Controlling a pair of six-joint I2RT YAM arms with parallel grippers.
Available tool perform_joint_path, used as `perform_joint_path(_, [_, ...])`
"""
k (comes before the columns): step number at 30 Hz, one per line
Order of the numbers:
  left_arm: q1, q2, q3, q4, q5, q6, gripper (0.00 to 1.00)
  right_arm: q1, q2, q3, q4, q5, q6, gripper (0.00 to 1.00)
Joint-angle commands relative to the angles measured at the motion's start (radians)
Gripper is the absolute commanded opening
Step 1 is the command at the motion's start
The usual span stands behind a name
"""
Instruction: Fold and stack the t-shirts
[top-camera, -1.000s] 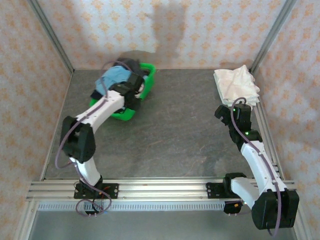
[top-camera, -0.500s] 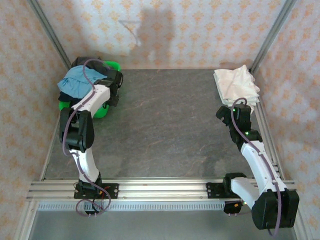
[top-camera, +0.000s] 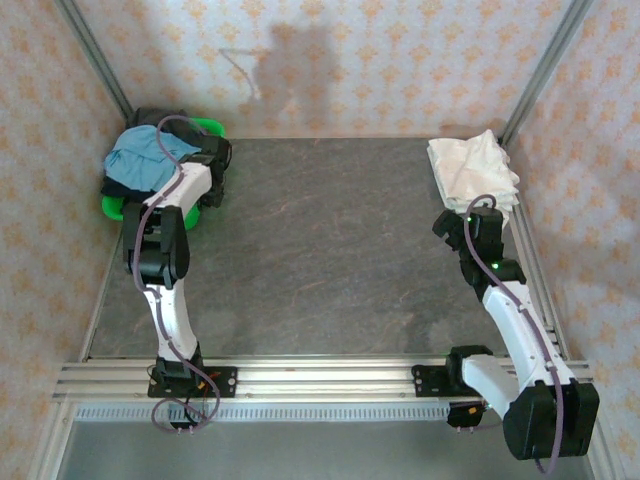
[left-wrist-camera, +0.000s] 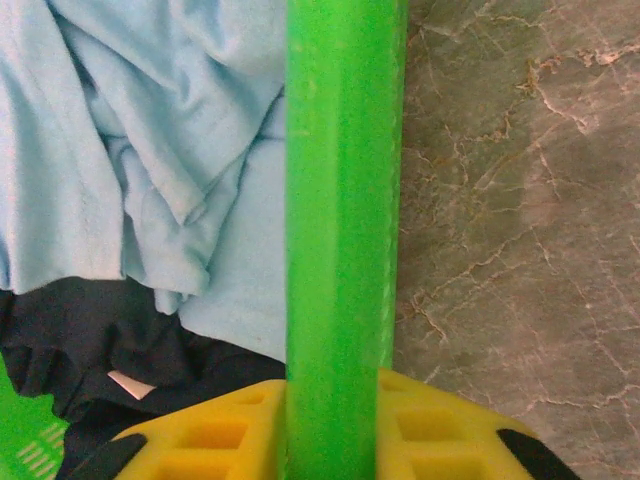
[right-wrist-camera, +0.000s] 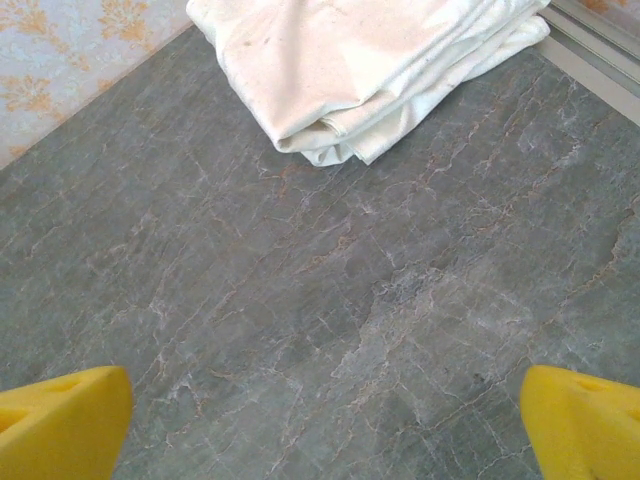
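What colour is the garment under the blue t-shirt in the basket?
The lower garment is dark navy, nearly black, clearest in the left wrist view.

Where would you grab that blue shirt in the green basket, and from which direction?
Take a raised fold near the middle of the blue shirt, coming straight down from above. It lies heaped on a dark garment inside the basket, so its bunched ridges stand up ready to pinch, while the basket's rim likely blocks the sides.

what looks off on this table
The green basket is shoved into the far-left corner, apparently past the table edge, a blue shirt heaped over its rim. The left gripper has the basket rim, not a shirt, between its fingers.
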Motion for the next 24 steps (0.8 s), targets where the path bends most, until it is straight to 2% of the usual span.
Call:
perform_joint_path(1, [0.011, -0.007, 0.105, -0.099, -0.005, -0.078, 0.29, 0.002, -0.017, 0.031, -0.02, -0.004, 0.019, 0.99])
perform_joint_path(6, [0.022, -0.04, 0.185, -0.128, 0.117, -0.188, 0.5, 0.002, -0.023, 0.01, 0.007, -0.044, 0.031, 0.99])
perform_joint_path(8, [0.044, -0.044, 0.22, -0.126, 0.156, -0.231, 0.65, 0.002, -0.026, -0.003, 0.023, -0.06, 0.032, 1.0])
perform_joint_path(10, [0.071, -0.032, 0.264, -0.126, 0.162, -0.288, 0.87, 0.004, -0.026, -0.017, 0.038, -0.069, 0.035, 1.0])
perform_joint_path(11, [0.093, -0.018, 0.288, -0.123, 0.175, -0.32, 0.95, 0.004, -0.026, -0.025, 0.048, -0.075, 0.037, 1.0])
perform_joint_path(13, [0.141, 0.019, 0.344, -0.125, 0.207, -0.398, 0.97, 0.004, -0.023, -0.038, 0.068, -0.093, 0.038, 1.0])
perform_joint_path(18, [0.263, 0.136, 0.471, -0.097, 0.437, -0.546, 0.94, 0.005, -0.02, -0.055, 0.089, -0.125, 0.026, 1.0])
perform_joint_path(24, [0.286, 0.33, 0.684, -0.17, 0.493, -0.567, 0.86, 0.006, -0.025, -0.071, 0.095, -0.135, 0.005, 0.98])
